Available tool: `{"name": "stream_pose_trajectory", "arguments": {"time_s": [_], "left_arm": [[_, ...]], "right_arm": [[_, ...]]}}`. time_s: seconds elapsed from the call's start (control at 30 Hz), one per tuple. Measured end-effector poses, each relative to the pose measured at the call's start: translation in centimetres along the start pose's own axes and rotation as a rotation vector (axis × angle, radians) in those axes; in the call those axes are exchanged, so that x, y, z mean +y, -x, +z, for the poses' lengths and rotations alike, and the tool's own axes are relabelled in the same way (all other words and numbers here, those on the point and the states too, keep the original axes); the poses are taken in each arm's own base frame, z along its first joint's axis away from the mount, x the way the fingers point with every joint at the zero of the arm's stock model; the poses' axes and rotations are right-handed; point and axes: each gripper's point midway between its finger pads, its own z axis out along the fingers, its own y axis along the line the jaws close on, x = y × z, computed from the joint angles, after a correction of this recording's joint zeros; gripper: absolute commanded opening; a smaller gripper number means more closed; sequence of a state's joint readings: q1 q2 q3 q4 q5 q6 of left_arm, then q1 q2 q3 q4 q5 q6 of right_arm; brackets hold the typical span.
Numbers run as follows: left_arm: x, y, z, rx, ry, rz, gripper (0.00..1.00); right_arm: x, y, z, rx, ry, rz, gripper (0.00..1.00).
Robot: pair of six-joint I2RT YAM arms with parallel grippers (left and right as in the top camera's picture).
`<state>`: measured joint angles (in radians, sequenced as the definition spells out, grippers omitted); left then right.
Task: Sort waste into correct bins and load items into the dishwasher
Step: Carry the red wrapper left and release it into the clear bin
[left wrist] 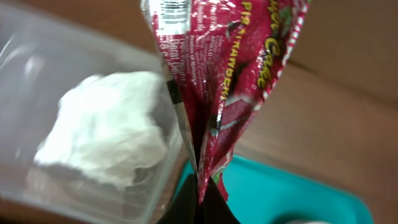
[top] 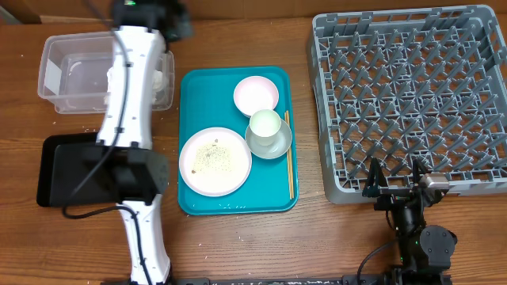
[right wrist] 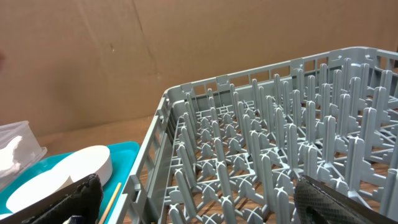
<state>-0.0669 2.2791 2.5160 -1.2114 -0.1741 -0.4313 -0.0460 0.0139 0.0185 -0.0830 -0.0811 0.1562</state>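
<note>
- While the left arm (top: pixel 131 87) runs up the left side of the overhead frame, its wrist covers the left end effector (left wrist: pixel 199 206) and what it holds. Only the left wrist view shows the grip.
- Left end effector: fingers pressed together, pinching the snack wrapper (left wrist: pixel 227 74) at its lower end. Only the dark tips show at bottom centre, cut off by the frame edge.
- Wrapper: crinkled glossy red, with a white barcode panel at the top and yellow and white lettering that is only partly readable. The top is cropped.
- It stands up through frame centre, with the clear tub (top: pixel 55 47) wall to its left and a teal tray (top: pixel 198 95) corner at lower right. Can't tell whether it is over the tub or beside it.
- Tub: upper left in the overhead view. One crumpled napkin (left wrist: pixel 106 143) is inside, blurred through the wall.
- Black tray (top: pixel 59 170): left centre, right part hidden under the arm.
- Right end effector (top: pixel 394 184): fingers spread wide, lower right of the overhead frame, at the near rim of the dish rack (top: pixel 412 95). The right wrist view shows only the fingertips in the bottom corners.
- On the teal tray, frame centre:
  - large white plate (top: pixel 230 170) with rice grains (top: pixel 211 156) on it
  - pink plate (top: pixel 256 94) above it
  - cup (top: pixel 265 123) sitting in the bowl (top: pixel 279 147)
  - chopsticks (top: pixel 289 158) along the right edge
- Right wrist view, lower left: a white round dish (right wrist: pixel 68 174) is half hidden by a finger. Can't tell which one it is.
</note>
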Motion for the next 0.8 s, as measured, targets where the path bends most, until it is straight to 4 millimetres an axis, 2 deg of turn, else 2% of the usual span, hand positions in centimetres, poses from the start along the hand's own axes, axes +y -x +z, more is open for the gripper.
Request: {"name": "stream_pose_trajectory", "arguments": {"time_s": [0.13, 0.2, 0.27, 0.3, 0.33, 0.37, 0.4, 0.43, 0.73, 0.8], "left_arm": [[6.7, 1.2, 1.5, 0.009, 0.090, -0.368, 0.04], [9.7, 1.0, 2.5, 0.023, 0.136, -0.508, 0.04], [11.6, 0.4, 3.3, 0.041, 0.172, -0.597, 0.07], [12.3, 0.0, 3.6, 0.051, 0.188, -0.631, 0.18], [12.9, -0.3, 3.9, 0.062, 0.200, -0.663, 0.36], [13.2, -0.5, 4.1, 0.068, 0.204, -0.685, 0.58], [13.5, -0.7, 4.2, 0.078, 0.206, -0.700, 0.85], [13.8, -0.8, 4.2, 0.084, 0.204, -0.720, 0.94], [15.0, -0.5, 4.3, 0.176, 0.063, -0.839, 0.95], [15.8, -0.3, 4.2, 0.199, 0.020, -0.858, 0.95]], "right_arm": [[0.0, 0.0, 0.0, -0.001, 0.000, 0.000, 1.00], [0.0, 0.0, 0.0, -0.001, 0.000, 0.000, 1.00], [0.0, 0.0, 0.0, 0.000, 0.000, 0.000, 1.00], [0.0, 0.0, 0.0, 0.000, 0.000, 0.000, 1.00], [0.0, 0.0, 0.0, -0.001, 0.000, 0.000, 1.00], [0.0, 0.0, 0.0, 0.000, 0.000, 0.000, 1.00], [0.0, 0.0, 0.0, -0.001, -0.001, 0.000, 1.00], [0.0, 0.0, 0.0, -0.001, 0.000, 0.000, 1.00], [0.0, 0.0, 0.0, -0.001, 0.000, 0.000, 1.00], [0.0, 0.0, 0.0, 0.000, 0.000, 0.000, 1.00]]}}
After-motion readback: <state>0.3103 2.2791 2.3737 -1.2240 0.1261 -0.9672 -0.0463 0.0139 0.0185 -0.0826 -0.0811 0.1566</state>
